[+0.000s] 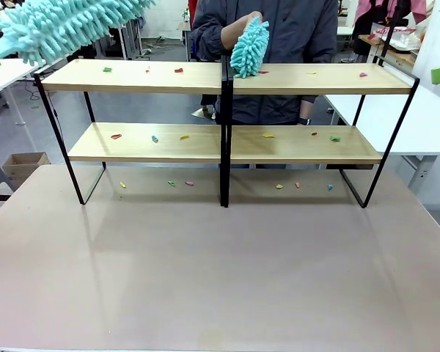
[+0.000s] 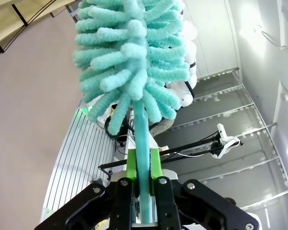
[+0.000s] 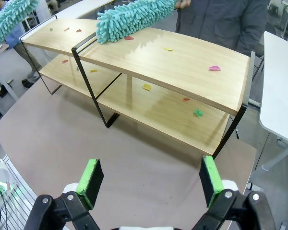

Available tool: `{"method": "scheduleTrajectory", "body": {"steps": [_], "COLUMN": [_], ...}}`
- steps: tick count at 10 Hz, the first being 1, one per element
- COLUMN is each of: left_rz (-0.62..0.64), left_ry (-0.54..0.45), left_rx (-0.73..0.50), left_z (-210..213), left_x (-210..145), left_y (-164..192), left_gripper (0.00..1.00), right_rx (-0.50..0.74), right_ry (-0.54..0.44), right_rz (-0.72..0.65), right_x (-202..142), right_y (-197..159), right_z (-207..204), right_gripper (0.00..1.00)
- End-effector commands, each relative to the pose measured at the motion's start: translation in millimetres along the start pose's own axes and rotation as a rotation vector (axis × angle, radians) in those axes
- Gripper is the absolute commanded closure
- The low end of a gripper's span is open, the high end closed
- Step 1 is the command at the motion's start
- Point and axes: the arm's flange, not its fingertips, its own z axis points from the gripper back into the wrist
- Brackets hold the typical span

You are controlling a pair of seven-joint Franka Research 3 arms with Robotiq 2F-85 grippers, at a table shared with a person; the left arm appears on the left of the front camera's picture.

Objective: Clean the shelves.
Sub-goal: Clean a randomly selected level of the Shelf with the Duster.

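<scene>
Left gripper [image 2: 143, 165] fingers clamp the duster [image 2: 129, 57] handle; right gripper [image 3: 150, 167] fingers stand wide apart.

The table [image 1: 205, 279] lies open from 6 o'clock up to the shelves [image 1: 132, 76]. The person's duster [image 1: 249, 48] blocks the top board at 12 o'clock, beside the central upright [image 1: 224, 147]. The robot's duster [image 1: 59, 26] overhangs at 10 o'clock.
</scene>
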Motion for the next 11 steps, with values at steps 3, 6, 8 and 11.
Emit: {"method": "scheduleTrajectory", "body": {"steps": [3,6,8,11], "left_rz": [-0.070,-0.138,-0.057,-0.051], "left_ry": [0.117,0.566,0.676,0.680], "left_rx": [-0.012,0.038,0.094,0.085], "left_z": [-2.0,3.8,-25.5,-76.5], "left_x": [-6.4,-57.5,-65.4,-76.4], "left_y": [-21.3,-64.2,-47.9,-14.8], "left_gripper": [0.87,0.87,0.87,0.87], "right_rx": [0.000,0.000,0.000,0.000], "right_ry": [-0.002,-0.002,-0.002,-0.002], "right_rz": [0.001,0.001,0.001,0.001], "right_x": [-0.2,-0.2,-0.2,-0.2], "right_y": [-0.6,-0.6,-0.6,-0.6], "right_z": [-0.7,-0.7,-0.7,-0.7], "right_gripper": [0.00,0.00,0.00,0.00]}}
